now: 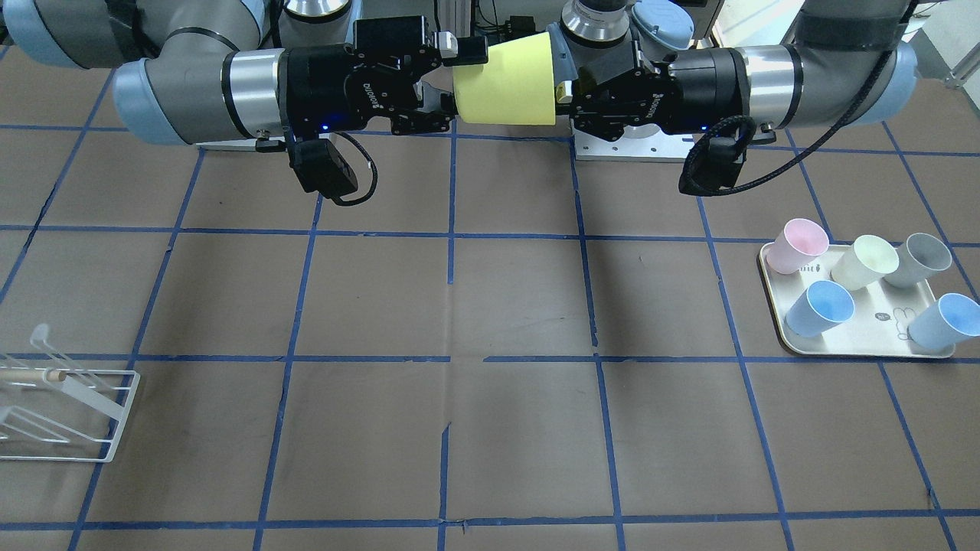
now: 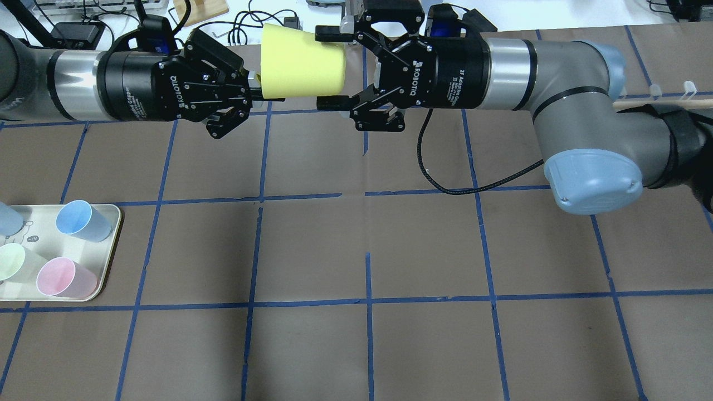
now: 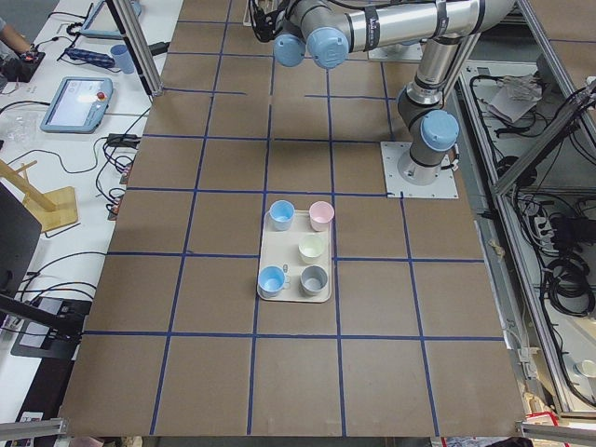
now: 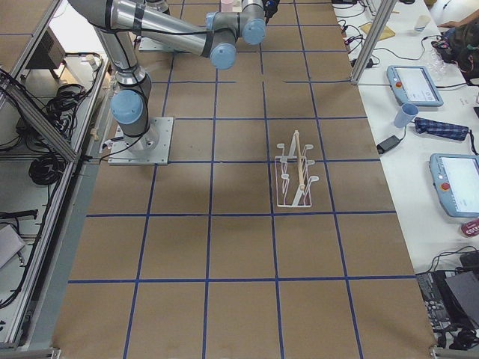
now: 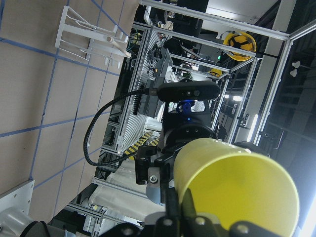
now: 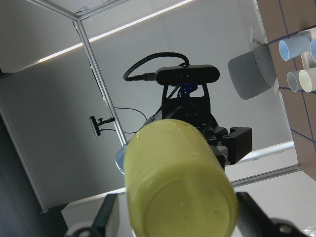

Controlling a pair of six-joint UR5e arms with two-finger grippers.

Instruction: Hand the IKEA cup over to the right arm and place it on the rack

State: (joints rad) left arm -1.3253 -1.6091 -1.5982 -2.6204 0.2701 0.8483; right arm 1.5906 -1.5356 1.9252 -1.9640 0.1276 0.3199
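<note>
Left fingers (image 2: 252, 93) pinching IKEA cup (image 2: 301, 62) rim, right fingers (image 2: 332, 103) straddling base

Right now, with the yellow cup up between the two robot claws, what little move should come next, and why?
Probably the right claw should close on the narrow end of the small bright yellow plastic cup. It stands open around that end, while the left claw pinches the rim, so the cup looks ready to hand over.

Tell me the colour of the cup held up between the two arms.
The cup is bright yellow, clearest in the overhead exterior view.
</note>
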